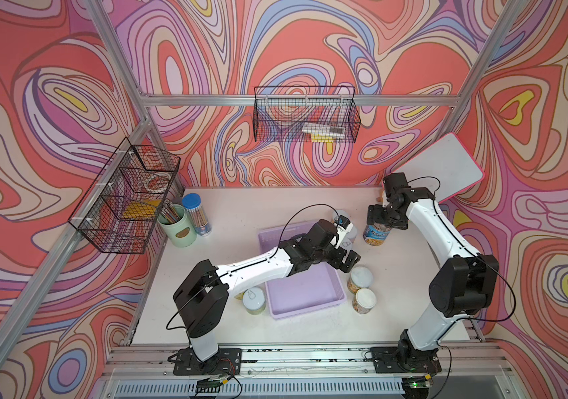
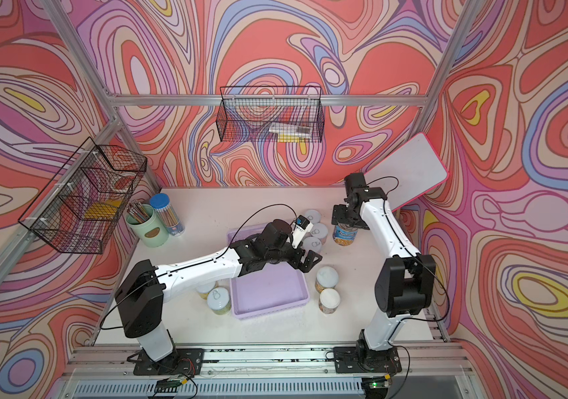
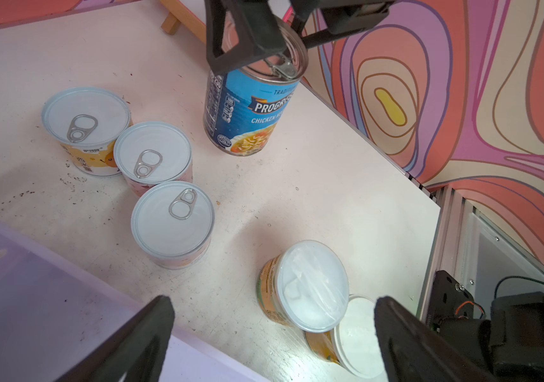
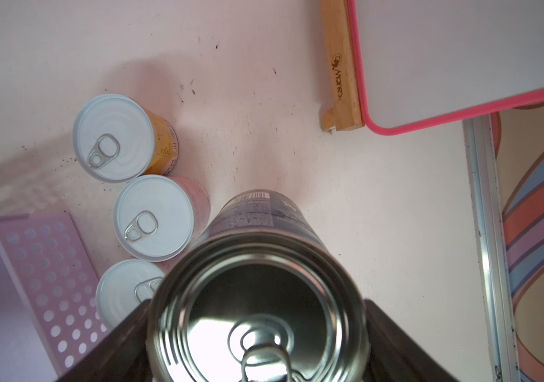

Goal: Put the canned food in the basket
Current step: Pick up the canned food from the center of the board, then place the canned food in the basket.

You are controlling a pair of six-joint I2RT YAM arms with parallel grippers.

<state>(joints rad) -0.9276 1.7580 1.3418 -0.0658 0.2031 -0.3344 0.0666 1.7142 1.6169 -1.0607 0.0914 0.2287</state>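
Grip status: your right gripper (image 4: 257,330) is clamped on the blue-label can (image 3: 247,112), upright, long axis vertical, toward the far right of the table (image 1: 310,331). The basket (image 1: 306,293) lies to that gripper's left and nearer the base. Your left gripper (image 1: 349,261) hangs with jaws apart beside the basket's far right rim. You cannot tell whether the can's base touches the table; the left arm (image 1: 258,266) hides the basket's far end.

Walls (image 1: 310,41): swirling bands of coral, lavender, cream, blue, yellow.
Table (image 1: 241,207): off-white, dark specks.
Basket (image 1: 305,292): lavender, round-hole pattern on sides.
Tall can (image 3: 247,112): blue label, silver lid.
Small tins (image 3: 173,218): pale lids; yellow-orange or pink labels.
Pencil cup (image 1: 179,228): mint green.
Wire baskets (image 1: 305,114): black.
Board (image 1: 438,165), far right: white, pink edge.
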